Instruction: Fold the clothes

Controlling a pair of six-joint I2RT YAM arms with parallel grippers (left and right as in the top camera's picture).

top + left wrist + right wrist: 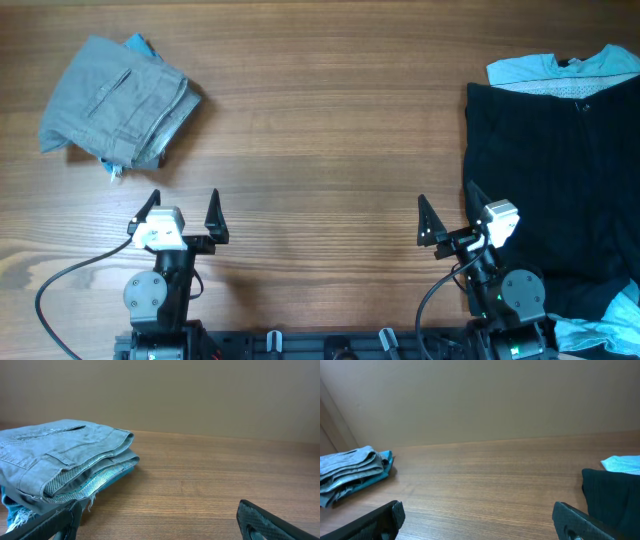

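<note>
Left gripper (184,200) has its jaws spread wide and holds nothing, parked low at the bottom left of the overhead frame. Right gripper (446,205) is the same, fingers apart and empty, at the bottom right of centre. Neither touches any cloth. The nearest cloth to the right gripper is the black garment (555,170), spread flat along the right edge, its near edge just beside the right fingers. A light blue garment (565,65) pokes out from under its top end in the upper right corner, and another light blue scrap (615,325) shows at the lower right corner; can't tell if they're one item. In the upper left sits a grey garment (115,100), folded into a compact stack, with a teal piece (137,43) peeking out underneath it, well apart from the left gripper. The middle of the wooden table (320,130) is bare. Progress judgement: one fold looks done (the grey stack), the black garment is not yet folded, the blue cloth under it is also left. Likely an early-to-mid point, with the arms idle between items.
</note>
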